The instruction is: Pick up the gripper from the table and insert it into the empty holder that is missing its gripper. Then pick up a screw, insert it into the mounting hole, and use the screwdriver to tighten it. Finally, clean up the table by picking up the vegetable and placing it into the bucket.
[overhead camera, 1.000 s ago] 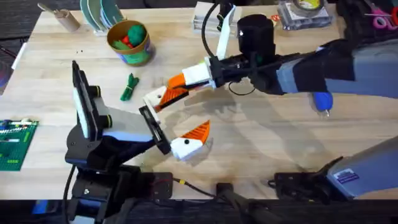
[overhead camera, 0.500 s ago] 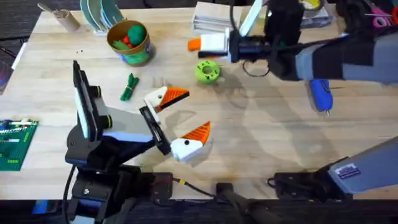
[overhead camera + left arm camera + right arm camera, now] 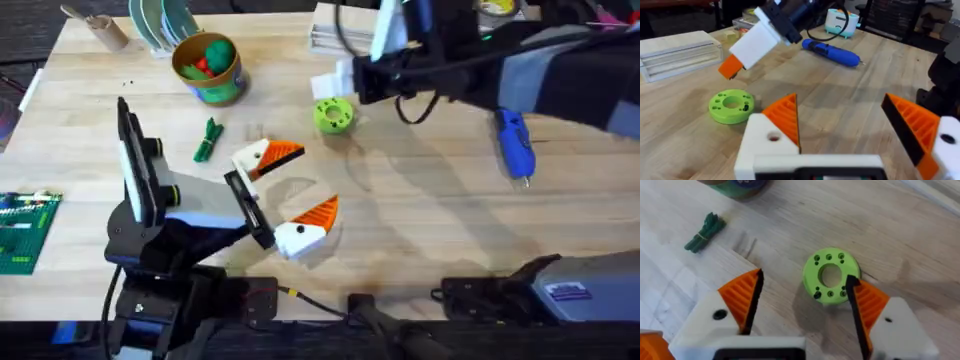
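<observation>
1. Left arm lies low across the pale wooden table (image 3: 420, 240). Its gripper (image 3: 315, 180) is spread wide and empty. My read: it's parked as a fixture so the right arm can work on it.
2. Right arm reaches across the far side. The right gripper (image 3: 805, 295) is open, holds nothing, and hovers over the round green ring-shaped disc (image 3: 333, 115). Dark specks in the disc's holes could be screws, but I can't confirm. Looks like the screw pick is lining up.
3. The round pail with a yellow-orange rim and green-blue patterned outside (image 3: 208, 68) is far left, with red and green toys already inside.
4. The stubby blue plastic-handled screwdriver (image 3: 515, 145) lies untouched on the right side of the table.
5. The slender green toy vegetable (image 3: 207, 140) lies on the table just in front of the pail, not yet binned.
6. The small orange hatched wedge finger (image 3: 282, 152) is seated in the left arm's farther white triangular block (image 3: 252, 158). That block's mounting hole (image 3: 773, 136) looks empty.
7. Changes: 1 s ago the right gripper was at that block. By 0.5 s ago it had backed off toward the disc, and now it's over it. Everything else on the table hasn't moved.
</observation>
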Controlling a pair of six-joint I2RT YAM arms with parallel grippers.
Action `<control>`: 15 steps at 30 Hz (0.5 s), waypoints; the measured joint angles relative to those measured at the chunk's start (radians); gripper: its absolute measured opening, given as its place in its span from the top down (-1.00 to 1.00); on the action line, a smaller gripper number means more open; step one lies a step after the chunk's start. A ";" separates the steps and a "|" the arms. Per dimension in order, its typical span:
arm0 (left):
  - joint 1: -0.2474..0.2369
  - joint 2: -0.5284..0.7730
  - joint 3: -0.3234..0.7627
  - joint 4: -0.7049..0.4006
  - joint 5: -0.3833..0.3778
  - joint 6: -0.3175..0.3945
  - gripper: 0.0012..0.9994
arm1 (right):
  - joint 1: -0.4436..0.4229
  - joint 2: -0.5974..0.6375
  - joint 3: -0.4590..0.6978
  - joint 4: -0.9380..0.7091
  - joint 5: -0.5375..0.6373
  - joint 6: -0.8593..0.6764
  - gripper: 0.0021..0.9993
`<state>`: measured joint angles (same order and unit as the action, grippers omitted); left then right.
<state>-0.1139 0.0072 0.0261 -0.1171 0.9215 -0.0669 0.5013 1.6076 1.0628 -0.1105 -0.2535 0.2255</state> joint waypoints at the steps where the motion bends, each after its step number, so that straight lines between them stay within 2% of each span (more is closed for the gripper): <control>1: 0.000 0.000 0.000 0.000 0.000 0.000 -0.99 | 0.016 0.001 0.000 -0.004 0.025 -0.007 -0.99; 9: 0.000 0.000 0.000 0.000 0.000 0.000 -0.99 | 0.080 0.020 0.001 -0.040 0.118 -0.021 -0.99; 15: 0.000 0.000 0.000 0.000 0.000 0.000 -0.99 | 0.094 0.061 0.015 -0.153 0.141 -0.021 -0.99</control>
<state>-0.1139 0.0071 0.0261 -0.1173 0.9215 -0.0669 0.5953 1.6683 1.0775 -0.2636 -0.1121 0.2046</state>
